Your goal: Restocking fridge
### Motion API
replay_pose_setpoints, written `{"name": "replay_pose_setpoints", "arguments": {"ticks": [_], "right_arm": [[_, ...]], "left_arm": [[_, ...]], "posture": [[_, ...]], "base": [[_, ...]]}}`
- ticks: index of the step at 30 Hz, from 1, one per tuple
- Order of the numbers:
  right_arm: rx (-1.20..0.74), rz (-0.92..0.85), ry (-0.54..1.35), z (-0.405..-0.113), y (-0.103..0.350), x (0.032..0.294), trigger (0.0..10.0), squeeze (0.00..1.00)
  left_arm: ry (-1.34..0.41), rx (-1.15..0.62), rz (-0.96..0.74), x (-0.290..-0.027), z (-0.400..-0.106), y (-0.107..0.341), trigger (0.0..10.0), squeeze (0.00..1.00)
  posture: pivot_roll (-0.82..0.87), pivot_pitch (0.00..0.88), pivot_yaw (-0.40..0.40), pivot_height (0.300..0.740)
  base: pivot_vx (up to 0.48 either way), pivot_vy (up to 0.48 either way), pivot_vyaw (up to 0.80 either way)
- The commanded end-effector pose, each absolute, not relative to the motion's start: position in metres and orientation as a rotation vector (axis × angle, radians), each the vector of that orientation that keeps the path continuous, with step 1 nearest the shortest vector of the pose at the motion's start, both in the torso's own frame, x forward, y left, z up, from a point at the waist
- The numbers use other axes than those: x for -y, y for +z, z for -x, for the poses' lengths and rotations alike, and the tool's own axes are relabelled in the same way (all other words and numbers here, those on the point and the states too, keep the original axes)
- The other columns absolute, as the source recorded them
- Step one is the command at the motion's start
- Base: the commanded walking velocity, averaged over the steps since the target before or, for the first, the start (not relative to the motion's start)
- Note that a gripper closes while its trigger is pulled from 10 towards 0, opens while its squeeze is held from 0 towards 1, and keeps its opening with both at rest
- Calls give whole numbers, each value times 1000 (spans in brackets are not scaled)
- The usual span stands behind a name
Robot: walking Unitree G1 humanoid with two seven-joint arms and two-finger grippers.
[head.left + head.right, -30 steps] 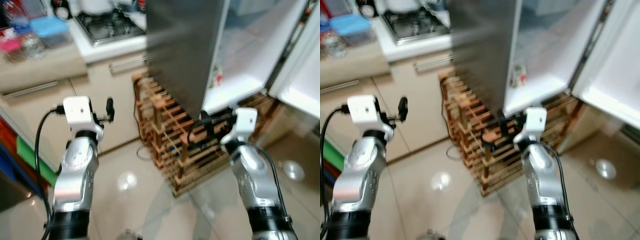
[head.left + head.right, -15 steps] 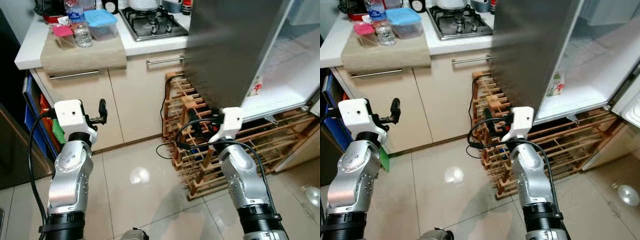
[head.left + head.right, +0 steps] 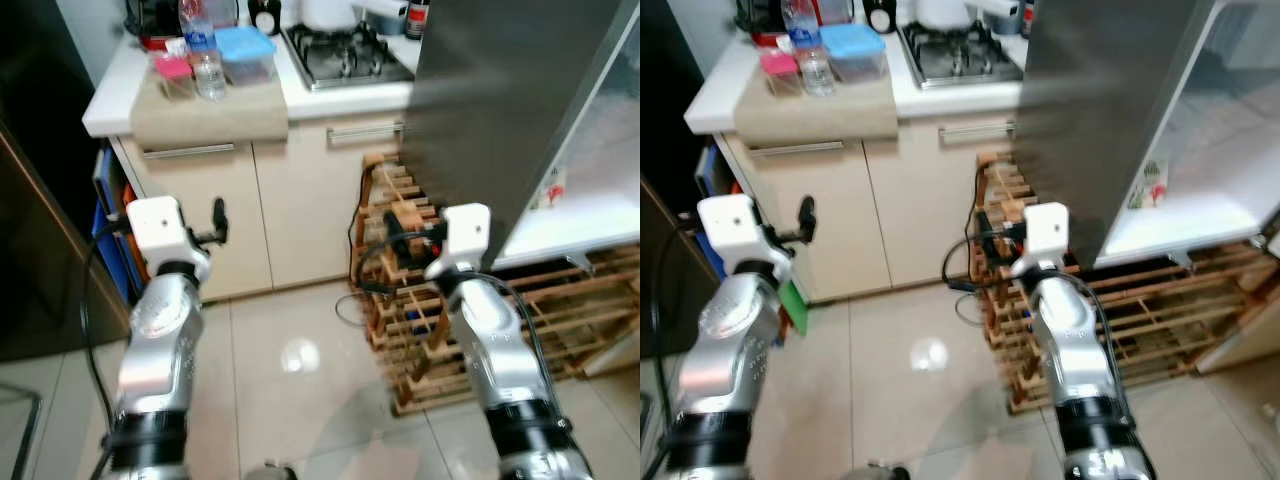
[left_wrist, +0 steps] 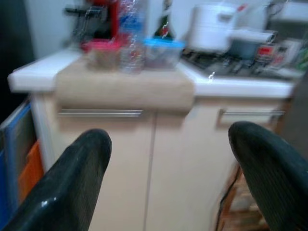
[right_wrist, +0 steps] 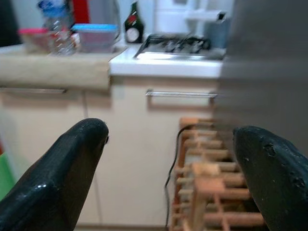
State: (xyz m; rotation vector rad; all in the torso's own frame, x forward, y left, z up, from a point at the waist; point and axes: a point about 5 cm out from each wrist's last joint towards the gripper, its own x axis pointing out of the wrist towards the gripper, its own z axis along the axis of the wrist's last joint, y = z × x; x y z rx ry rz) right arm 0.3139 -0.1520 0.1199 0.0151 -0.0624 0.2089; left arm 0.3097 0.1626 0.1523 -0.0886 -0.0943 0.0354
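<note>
Nearest to the camera, the 2 silver arms are raised in front of the body, and both are empty. The left gripper [image 4: 168,178] has its 2 black fingers spread wide, and the right gripper [image 5: 168,178] is spread in the same way, with nothing between the fingers. Beyond the right arm stands 1 wooden wine rack [image 3: 440,320] on the tiled floor, under the open fridge [image 3: 1110,110]. The fridge shows a white shelf [image 3: 1200,215] with 1 small carton [image 3: 1153,185] near its front edge. Farther away, at the left end of the worktop [image 3: 260,100], the things to restock wait on 1 beige cloth [image 3: 215,115]: 1 clear water bottle [image 3: 205,60], 1 container with a pink lid [image 3: 175,75] just beside it, and 1 container with a blue lid [image 3: 247,52] on the other side. I think the bottle is smooth and light to medium in weight, and its thin wall can bend, so a hold around the middle of the body seems best. The 2 containers look stiff and light, and I would grip them across the side walls, below the lid.
</note>
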Motion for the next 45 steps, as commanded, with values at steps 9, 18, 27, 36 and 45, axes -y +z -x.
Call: {"name": "replay_pose_setpoints", "arguments": {"ticks": [9,18,27,36,45], "right_arm": [[100,-41,180,-319,127,150,10000,0],[118,-32,184,-319,129,145,10000,0],[166,-43,154,-320,139,149,10000,0],[319,12,74,-318,169,157,10000,0],[378,6,27,-320,188,167,10000,0]], "left_arm": [[14,232,54,-164,-320,186,10000,0],[-2,256,45,-161,-320,191,10000,0],[-108,394,41,-146,-325,235,10000,0],[-193,538,-6,-141,-333,286,10000,0],[-242,643,13,-134,-350,342,10000,0]], "posture": [[-69,0,10,740],[-64,0,9,740],[-62,0,8,740],[-70,0,1,740],[-82,0,7,740]], "base": [[477,0,74],[480,0,523],[480,0,0],[480,0,0],[480,0,0]]}}
